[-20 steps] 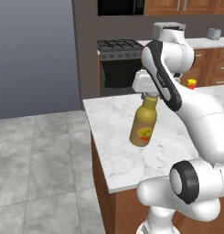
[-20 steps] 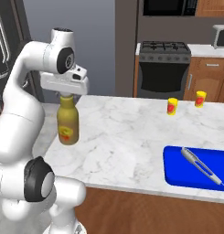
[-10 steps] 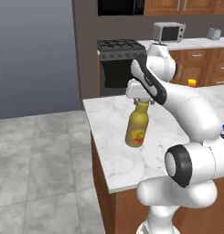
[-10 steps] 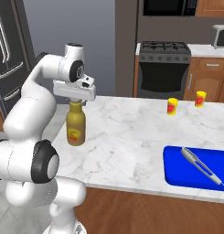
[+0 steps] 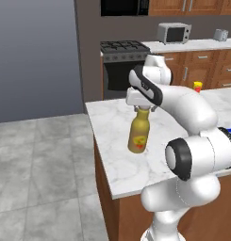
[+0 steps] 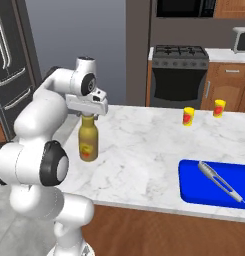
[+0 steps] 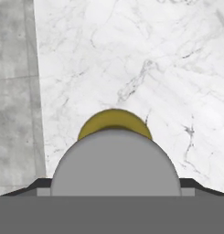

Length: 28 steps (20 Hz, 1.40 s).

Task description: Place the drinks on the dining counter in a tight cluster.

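A mustard-yellow bottle (image 5: 138,135) hangs slightly tilted just above the left end of the dining counter (image 5: 117,155), its grey cap (image 7: 115,162) directly beneath the gripper (image 5: 142,109). The jaws look spread wide about the neck and hold it. From the hand camera the cap looms large, with a rim of yellow shoulder showing past it and marble all round.

On the right part of the counter lies a blue tray (image 6: 214,190) holding a silver, pen-like tool (image 6: 219,181) set at a slant. Two small yellow containers with red labels (image 6: 188,116) and (image 6: 219,108) stand well apart from the bottle near the counter's far edge; what they hold cannot be told.

Compared with half a second earlier, the arm has swung and the bottle now hangs closer to the counter's left side, its base still a little above the marble.

The bottle's label (image 6: 85,149) is red and yellow; no lettering is legible.
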Tool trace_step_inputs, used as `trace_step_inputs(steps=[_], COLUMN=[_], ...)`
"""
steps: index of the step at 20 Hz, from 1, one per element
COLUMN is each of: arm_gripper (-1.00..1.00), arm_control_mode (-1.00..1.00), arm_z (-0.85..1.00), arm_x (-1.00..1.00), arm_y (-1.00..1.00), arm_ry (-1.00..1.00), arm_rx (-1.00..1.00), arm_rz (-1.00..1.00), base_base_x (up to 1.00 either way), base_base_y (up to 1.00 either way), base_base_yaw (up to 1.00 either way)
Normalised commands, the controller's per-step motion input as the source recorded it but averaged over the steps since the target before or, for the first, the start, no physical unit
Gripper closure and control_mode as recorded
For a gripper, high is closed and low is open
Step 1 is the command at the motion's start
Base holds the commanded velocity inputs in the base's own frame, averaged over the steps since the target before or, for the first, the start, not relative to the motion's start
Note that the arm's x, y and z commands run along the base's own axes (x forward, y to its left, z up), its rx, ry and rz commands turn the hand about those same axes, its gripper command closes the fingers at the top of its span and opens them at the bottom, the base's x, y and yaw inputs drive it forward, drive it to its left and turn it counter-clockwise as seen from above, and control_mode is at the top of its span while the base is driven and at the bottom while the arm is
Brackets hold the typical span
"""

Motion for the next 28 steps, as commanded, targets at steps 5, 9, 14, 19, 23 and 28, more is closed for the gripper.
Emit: trace_step_inputs(steps=[5,9,14,19,23,28], arm_gripper=[1.0,1.0,1.0,1.0,1.0,1.0], arm_control_mode=[-1.0,-1.0,-1.0,-1.0,-1.0,-1.0], arm_z=[-0.21,-0.19,-0.29,-0.24,-0.23,-0.36], arm_x=[0.33,0.15,0.09,0.01,0.0,0.0], arm_y=[0.0,0.0,0.0,0.0,0.0,0.0], arm_ry=[0.07,0.04,0.0,0.0,0.0,0.0], arm_rx=[-0.07,-0.01,0.0,0.0,0.0,0.0], arm_rz=[-0.04,0.0,0.0,0.0,0.0,0.0], base_base_x=[0.0,0.0,0.0,0.0,0.0,0.0], base_base_y=[0.0,0.0,0.0,0.0,0.0,0.0], base_base_yaw=[0.0,0.0,0.0,0.0,0.0,0.0])
